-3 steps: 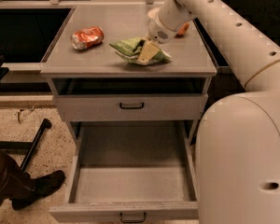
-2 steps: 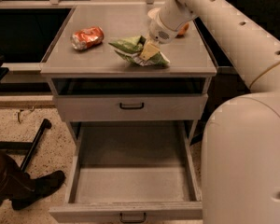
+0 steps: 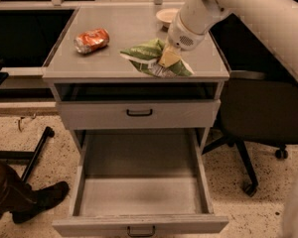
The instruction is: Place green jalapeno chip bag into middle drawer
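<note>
The green jalapeno chip bag [image 3: 144,51] lies crumpled on the grey cabinet top [image 3: 119,19], right of centre near the front edge. My gripper [image 3: 168,58] comes down from the upper right on the white arm [image 3: 203,9] and is shut on the bag's right half, with the bag resting on the top. The middle drawer [image 3: 139,195] is pulled wide open below, a wide grey box with nothing in it, directly under and in front of the bag.
A crushed red-orange can [image 3: 92,39] lies at the top's left. A pale round dish [image 3: 167,15] sits at the back right. The shallower drawer [image 3: 139,114] is shut. A black office chair [image 3: 258,108] stands right; a person's boot [image 3: 30,197] is lower left.
My white body has moved and no longer fills the right and the chair shows. My gripper has shut on the bag and moved a little.
</note>
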